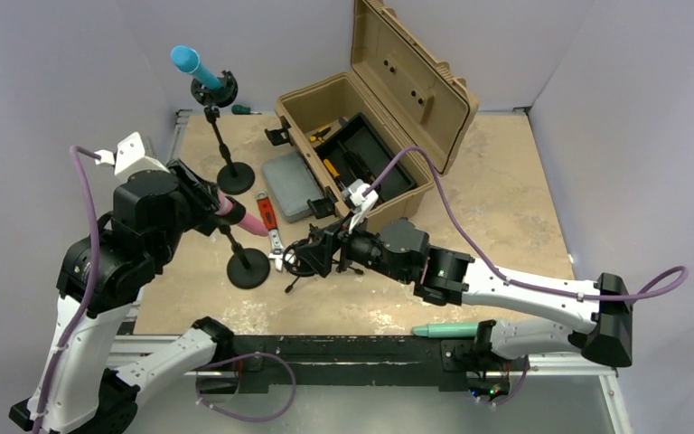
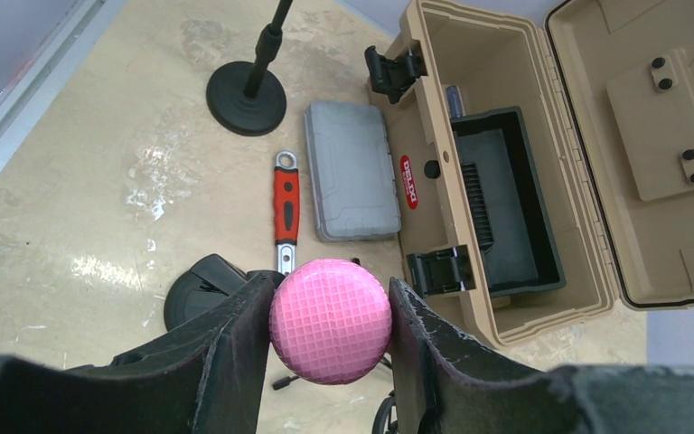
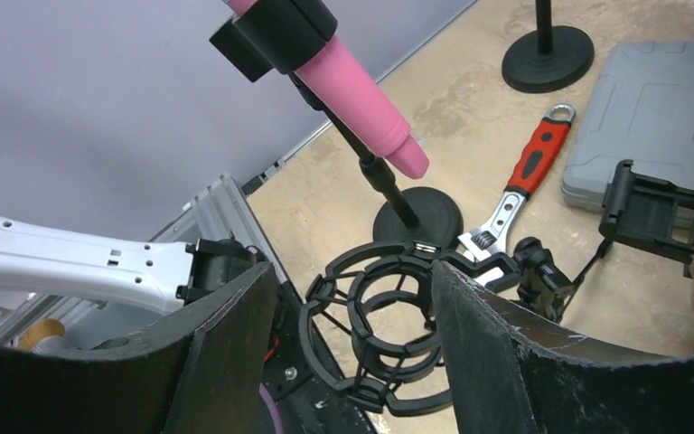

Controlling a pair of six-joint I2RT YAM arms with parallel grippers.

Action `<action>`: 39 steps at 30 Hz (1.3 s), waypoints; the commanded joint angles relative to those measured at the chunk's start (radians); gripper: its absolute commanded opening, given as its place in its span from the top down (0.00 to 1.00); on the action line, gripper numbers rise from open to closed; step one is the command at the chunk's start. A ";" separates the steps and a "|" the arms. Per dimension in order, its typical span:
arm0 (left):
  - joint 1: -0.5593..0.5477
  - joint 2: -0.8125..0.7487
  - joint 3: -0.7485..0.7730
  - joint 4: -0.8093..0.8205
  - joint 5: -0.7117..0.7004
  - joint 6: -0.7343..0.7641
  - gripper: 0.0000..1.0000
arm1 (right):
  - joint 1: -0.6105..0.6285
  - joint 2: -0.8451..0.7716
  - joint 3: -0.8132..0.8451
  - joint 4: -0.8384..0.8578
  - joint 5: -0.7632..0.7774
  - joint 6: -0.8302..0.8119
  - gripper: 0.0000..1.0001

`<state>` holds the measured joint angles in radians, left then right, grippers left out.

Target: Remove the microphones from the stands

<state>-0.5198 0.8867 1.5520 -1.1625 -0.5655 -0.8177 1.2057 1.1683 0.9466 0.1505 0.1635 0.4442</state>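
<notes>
A pink microphone point(image 1: 246, 219) sits tilted in the black clip point(image 3: 276, 32) of a round-based stand point(image 1: 248, 268), left of the table's middle. My left gripper point(image 1: 220, 209) is shut on its gridded pink head point(image 2: 330, 321), with both pads pressed against it. The tail point(image 3: 370, 113) points down past the stand's rod toward the base point(image 3: 416, 215). My right gripper point(image 1: 313, 252) is just right of that base. It is part open around a black shock mount point(image 3: 389, 325) that holds no microphone, and its small tripod tilts beneath.
A second stand point(image 1: 235, 176) with a blue microphone point(image 1: 190, 63) is at the back left. A red-handled wrench point(image 1: 268, 213) and a grey case point(image 1: 294, 185) lie beside an open tan toolbox point(image 1: 375, 136). A teal microphone point(image 1: 443, 330) rests on the near rail.
</notes>
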 commanded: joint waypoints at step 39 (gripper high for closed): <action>-0.006 -0.673 -0.308 0.094 0.075 0.506 0.00 | 0.160 0.826 1.193 -0.290 0.398 -0.484 0.29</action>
<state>-0.5205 0.1768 1.2610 -1.0142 -0.5392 -0.3180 1.3613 1.9686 2.0567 -0.1219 0.4603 0.0185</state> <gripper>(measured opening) 0.998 0.732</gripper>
